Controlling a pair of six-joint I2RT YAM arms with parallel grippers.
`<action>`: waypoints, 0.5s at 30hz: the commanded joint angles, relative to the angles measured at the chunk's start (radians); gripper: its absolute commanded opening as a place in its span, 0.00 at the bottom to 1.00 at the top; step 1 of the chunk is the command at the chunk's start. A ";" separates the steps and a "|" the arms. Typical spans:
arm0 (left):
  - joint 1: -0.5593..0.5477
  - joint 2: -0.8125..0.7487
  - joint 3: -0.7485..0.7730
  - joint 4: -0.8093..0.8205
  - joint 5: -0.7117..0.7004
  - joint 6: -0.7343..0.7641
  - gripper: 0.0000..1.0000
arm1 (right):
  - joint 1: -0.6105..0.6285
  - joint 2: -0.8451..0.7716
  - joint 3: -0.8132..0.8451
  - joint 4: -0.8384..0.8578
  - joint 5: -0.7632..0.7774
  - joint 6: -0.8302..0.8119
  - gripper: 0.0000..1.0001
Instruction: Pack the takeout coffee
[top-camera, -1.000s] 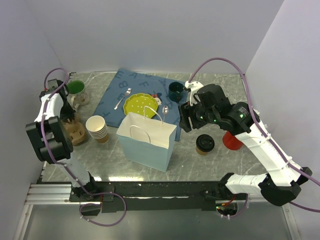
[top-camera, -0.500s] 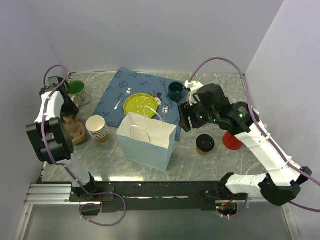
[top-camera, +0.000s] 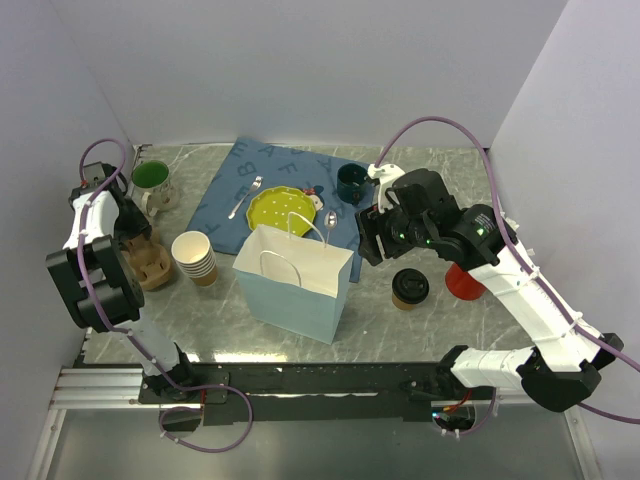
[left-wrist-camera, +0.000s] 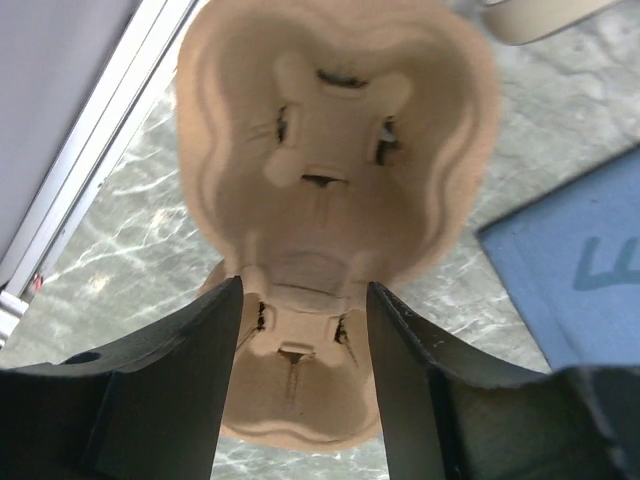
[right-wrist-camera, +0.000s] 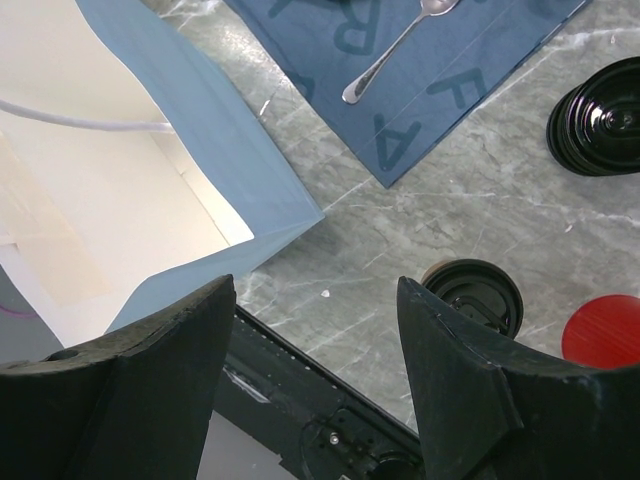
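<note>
Grey marble table between pale walls; left gripper and right gripper both spread, gripping nothing.

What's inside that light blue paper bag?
Only the bag's white inner walls and a white cord handle show. Nothing packed is visible inside; its bottom is partly out of sight.

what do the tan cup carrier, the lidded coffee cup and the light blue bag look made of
Tan cup carrier: moulded paper pulp, matte, soft fibrous edges. Small brown coffee cup: kraft paper, likely; its round black lid looks like plastic with a slight sheen. Light blue handled bag: paper, matte, crisp folds.
</note>
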 joint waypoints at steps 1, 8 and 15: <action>-0.004 -0.023 0.003 0.056 0.051 0.028 0.59 | -0.003 -0.016 0.003 0.029 0.010 -0.018 0.73; -0.004 0.006 0.017 0.038 0.035 0.028 0.57 | -0.004 -0.028 -0.016 0.027 0.017 -0.026 0.73; -0.003 0.012 0.000 0.044 0.021 0.033 0.57 | -0.004 -0.027 -0.023 0.035 0.014 -0.010 0.74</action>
